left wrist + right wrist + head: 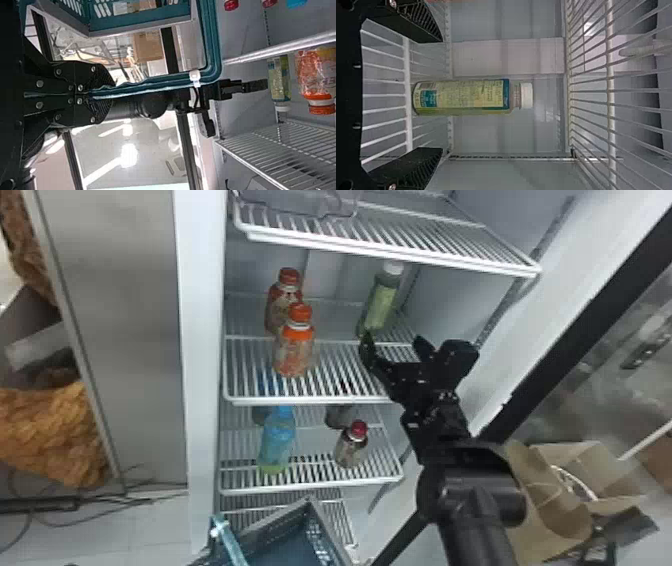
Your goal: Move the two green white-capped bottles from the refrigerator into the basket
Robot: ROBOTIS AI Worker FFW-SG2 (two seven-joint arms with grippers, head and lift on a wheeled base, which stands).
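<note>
Basket of blue-green plastic sits low in front of the refrigerator, its rim pinched between the black fingers of the left hand. The right hand is spread, its two fingers wide apart and holding nothing, near the front of a white wire shelf. Just ahead of it, a green white-capped bottle stands upright toward the back of that shelf; the right wrist view has the bottle in the gap between the two fingers, farther in and apart from both. Two orange-capped bottles stand on the same shelf, toward the robot's left, one behind the other. On the shelf below are a blue bottle and a smaller dark-red-capped bottle to its right. Above, a wire shelf bears a clear plastic container. A brown paper bag stands off to the robot's right, beyond the right arm.
</note>
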